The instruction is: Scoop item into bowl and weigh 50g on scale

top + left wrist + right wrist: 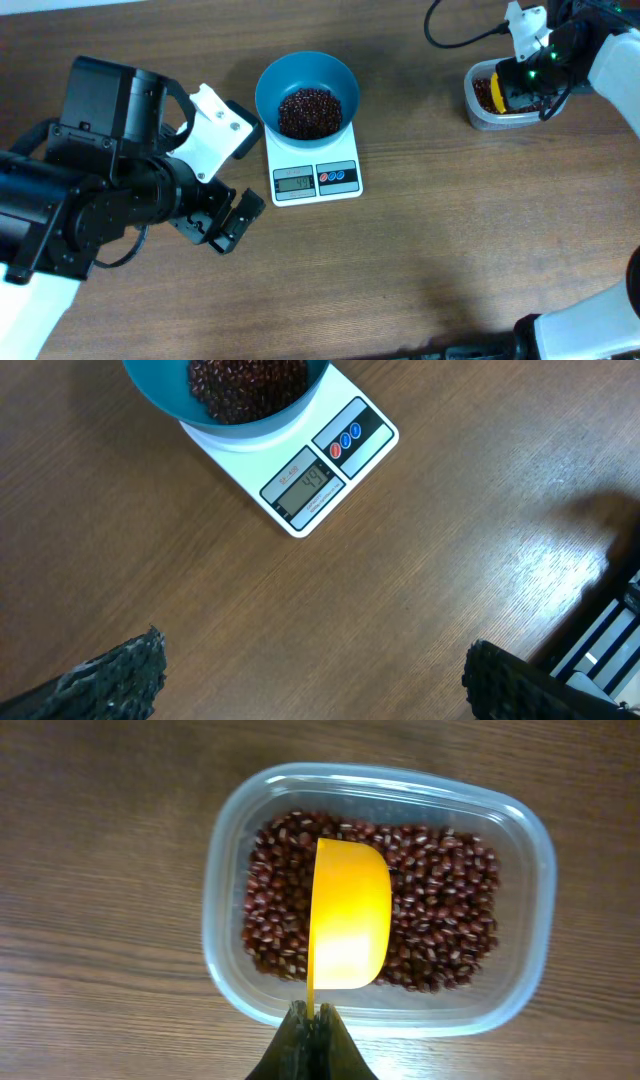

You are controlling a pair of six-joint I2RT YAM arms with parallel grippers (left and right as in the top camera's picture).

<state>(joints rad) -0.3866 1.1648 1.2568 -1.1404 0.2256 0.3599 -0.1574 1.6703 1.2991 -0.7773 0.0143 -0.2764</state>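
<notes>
Right gripper (pixel 313 1020): the step in hand looks like a small top-up scoop. The display on the scale (pixel 315 180) seems to read in the forties, but the digits are not sharp. If so, only a little more is wanted. Best to dip shallow, take a part load, carry it level, then tip slowly over the bowl (pixel 266 85) while watching the reading.

Jaws are pinched tight on the thin handle of a yellow scoop (pixel 350 915). It hangs over the clear tub (pixel 532 870), with no beans showing on it. Beans (pixel 440 900) cover the tub floor.

Left gripper (pixel 226 222): fingers wide apart, holding nothing, over the table (pixel 450 250) just beside the scale.

The bowl sits on the scale, a heap of beans in its middle.
</notes>
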